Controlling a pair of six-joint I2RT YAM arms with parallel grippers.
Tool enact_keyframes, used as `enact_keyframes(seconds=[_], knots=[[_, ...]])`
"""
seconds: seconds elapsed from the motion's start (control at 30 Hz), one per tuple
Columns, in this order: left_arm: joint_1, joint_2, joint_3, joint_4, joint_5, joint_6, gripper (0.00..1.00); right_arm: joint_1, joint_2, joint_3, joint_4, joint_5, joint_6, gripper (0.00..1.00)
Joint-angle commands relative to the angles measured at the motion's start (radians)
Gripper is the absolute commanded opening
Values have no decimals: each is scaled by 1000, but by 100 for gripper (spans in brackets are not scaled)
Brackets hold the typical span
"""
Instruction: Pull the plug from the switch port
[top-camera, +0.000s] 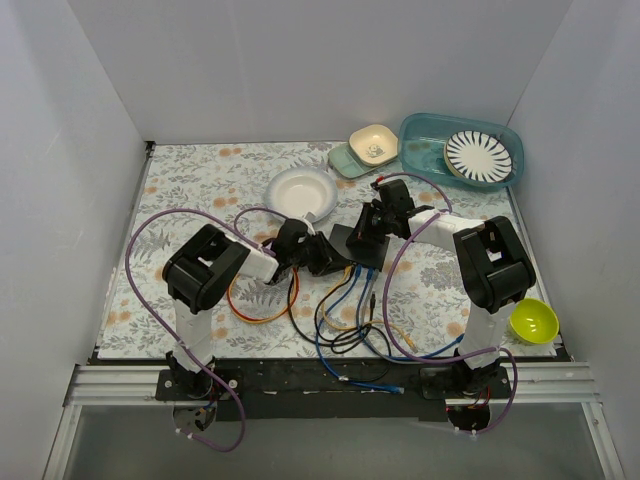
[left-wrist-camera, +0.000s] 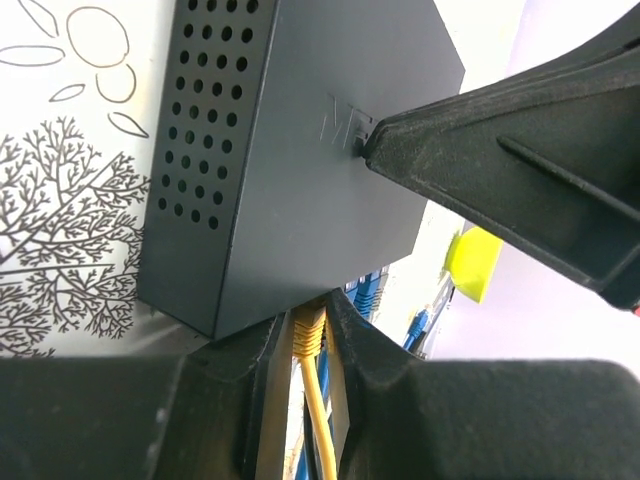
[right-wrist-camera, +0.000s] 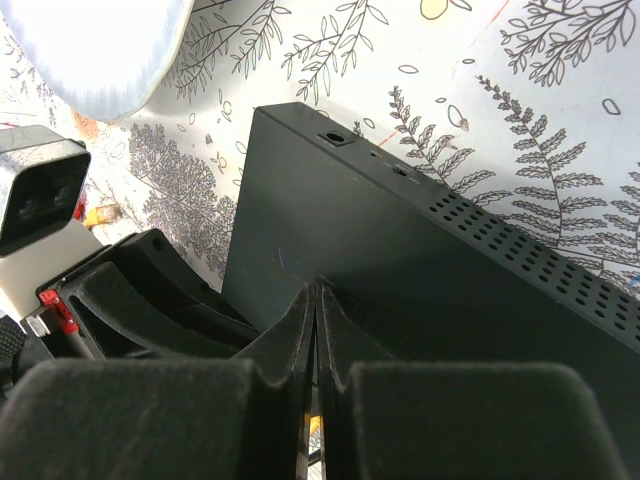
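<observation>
The left gripper (left-wrist-camera: 310, 312) was closed to a narrow gap on the yellow plug (left-wrist-camera: 308, 338). The plug sat between its fingers at the socket edge of the switch (left-wrist-camera: 300, 170), which lay just ahead of the fingertips. The right gripper (right-wrist-camera: 318, 297) had its fingers pressed together with nothing between them, their tips resting on the switch's flat top directly beneath; blue cables (left-wrist-camera: 372, 288) left the same edge just beside the left fingers.
</observation>
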Motion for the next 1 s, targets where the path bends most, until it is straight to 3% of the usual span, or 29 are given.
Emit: enact_keyframes(seconds=[0.0,0.23,0.3,0.5,0.63,0.67,0.77,0.9,0.97], knots=[[3,-24,-79,-76,-27,50,0,-4,39,-45,-116,56,-41,7],[8,-116,-180,-85,-10,76,0,-10,50,-34,-116,56,-43,7],[32,-215,-220,-127,-53,72,0,-12,50,-34,-116,56,-43,7],[217,-589,-286,-416,-270,69,0,-12,44,-36,-110,50,-40,7],[320,-659,-239,-640,-386,150,1,-12,41,-37,-110,50,-41,7],[331,-662,-239,-644,-384,170,20,-14,42,-39,-108,50,-41,7],[334,-670,-254,-540,-265,156,60,-14,38,-42,-110,53,-44,7],[290,-613,-239,-374,-125,98,73,-12,35,-44,-111,53,-44,7],[255,-584,-220,-327,-116,92,73,-14,33,-44,-111,55,-44,7]])
